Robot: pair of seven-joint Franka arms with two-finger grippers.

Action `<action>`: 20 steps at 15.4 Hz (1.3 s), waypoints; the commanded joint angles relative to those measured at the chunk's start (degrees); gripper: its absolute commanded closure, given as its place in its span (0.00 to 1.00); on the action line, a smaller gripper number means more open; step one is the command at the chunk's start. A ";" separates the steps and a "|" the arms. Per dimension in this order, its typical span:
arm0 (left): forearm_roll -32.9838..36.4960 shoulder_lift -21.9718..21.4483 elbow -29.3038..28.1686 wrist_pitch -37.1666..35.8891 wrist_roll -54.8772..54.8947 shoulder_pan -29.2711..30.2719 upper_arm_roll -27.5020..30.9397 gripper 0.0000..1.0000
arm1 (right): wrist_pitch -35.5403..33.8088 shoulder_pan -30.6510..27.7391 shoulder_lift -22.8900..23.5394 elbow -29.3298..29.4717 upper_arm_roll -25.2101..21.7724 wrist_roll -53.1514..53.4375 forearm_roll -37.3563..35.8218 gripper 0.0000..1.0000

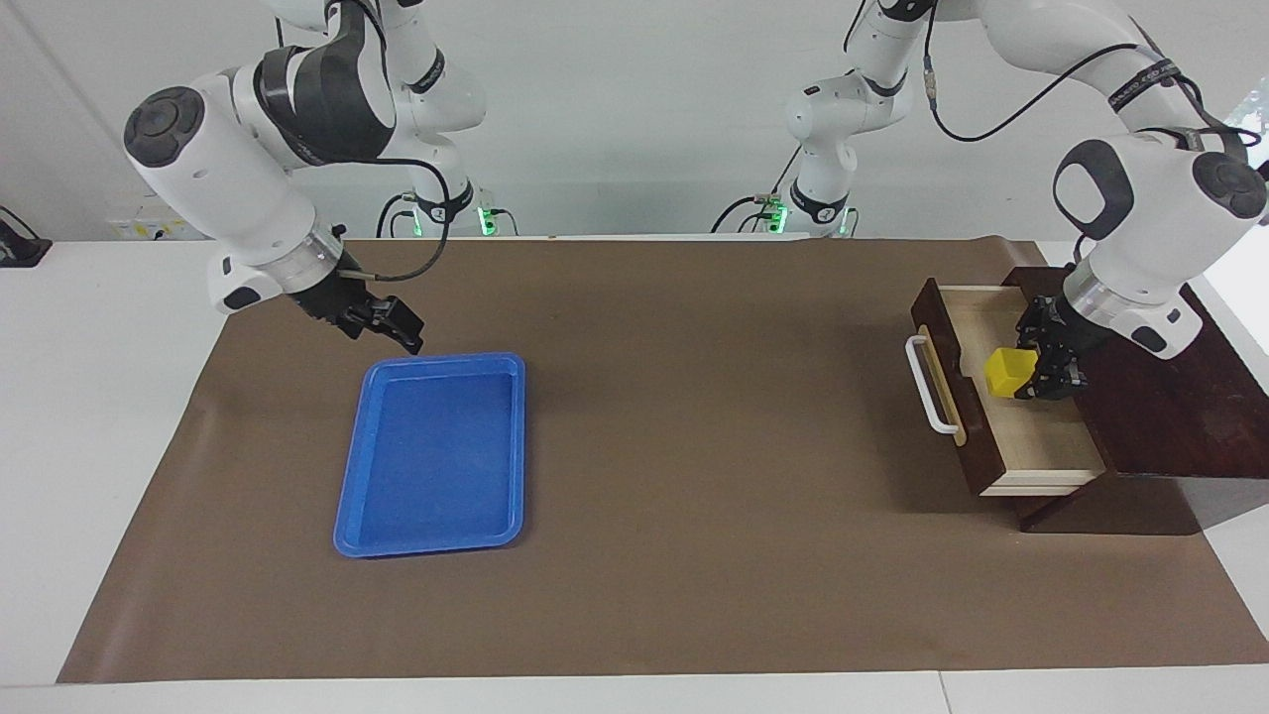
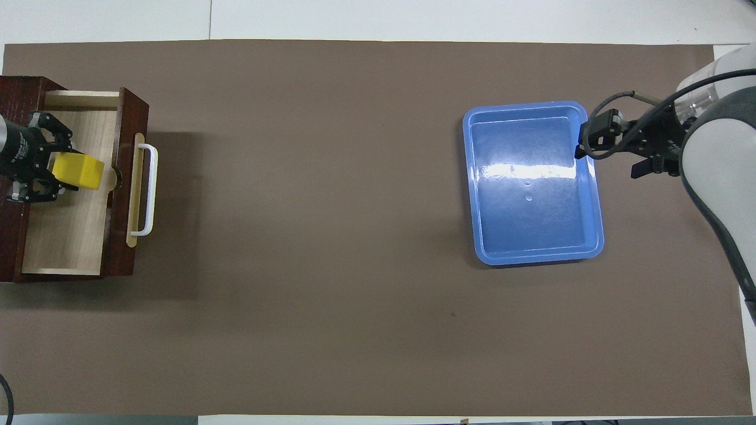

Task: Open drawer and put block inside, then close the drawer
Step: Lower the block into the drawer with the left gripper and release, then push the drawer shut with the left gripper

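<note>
The dark wooden drawer (image 1: 1051,436) stands pulled open out of its dark box (image 1: 1180,397) at the left arm's end of the table, its pale interior showing and its white bar handle (image 1: 927,382) facing the middle of the table. My left gripper (image 1: 1031,375) is shut on the yellow block (image 1: 1009,372) and holds it over the open drawer's interior (image 2: 65,230). The block (image 2: 77,171) and left gripper (image 2: 56,171) also show in the overhead view. My right gripper (image 1: 406,332) hangs over the edge of the blue tray nearest the right arm's end of the table and waits.
An empty flat blue tray (image 1: 436,456) lies on the brown mat (image 1: 694,446) toward the right arm's end of the table; it also shows in the overhead view (image 2: 531,224). The white table edge borders the mat.
</note>
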 commanded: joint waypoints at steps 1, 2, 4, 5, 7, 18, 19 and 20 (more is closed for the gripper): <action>-0.18 -4.78 -7.63 4.27 0.90 2.40 -0.35 1.00 | -1.00 -1.25 -3.94 -1.11 0.74 -10.70 -6.03 0.00; -0.18 -5.39 -8.95 4.89 0.99 2.49 -0.35 1.00 | -2.23 -1.25 -5.35 -1.11 0.83 -12.30 -7.27 0.00; -0.18 -5.84 -10.10 5.59 -0.06 1.88 -0.35 0.07 | -4.95 -1.43 -8.16 -1.20 1.18 -12.57 -7.81 0.00; -0.18 -5.84 -9.93 5.42 -0.07 1.71 -0.35 0.00 | -6.44 -2.04 -9.39 -1.20 1.44 -12.75 -7.99 0.00; -0.35 -4.88 -6.53 3.24 -0.33 1.70 -0.35 0.00 | -8.39 -3.44 -10.37 -1.20 2.58 -17.11 -8.08 0.00; 3.59 -1.26 -4.81 1.89 -11.23 -9.37 -0.79 0.00 | -5.31 -6.17 -10.46 -4.18 4.17 -21.28 -9.22 0.00; 3.78 -1.70 -5.79 3.21 -11.14 -8.85 -0.79 0.00 | -5.49 -6.26 -10.46 -4.19 4.17 -21.36 -9.39 0.00; 3.78 -1.70 -5.54 3.40 -10.97 -8.23 -0.62 0.00 | -5.58 -6.26 -10.46 -4.19 4.17 -21.36 -9.66 0.00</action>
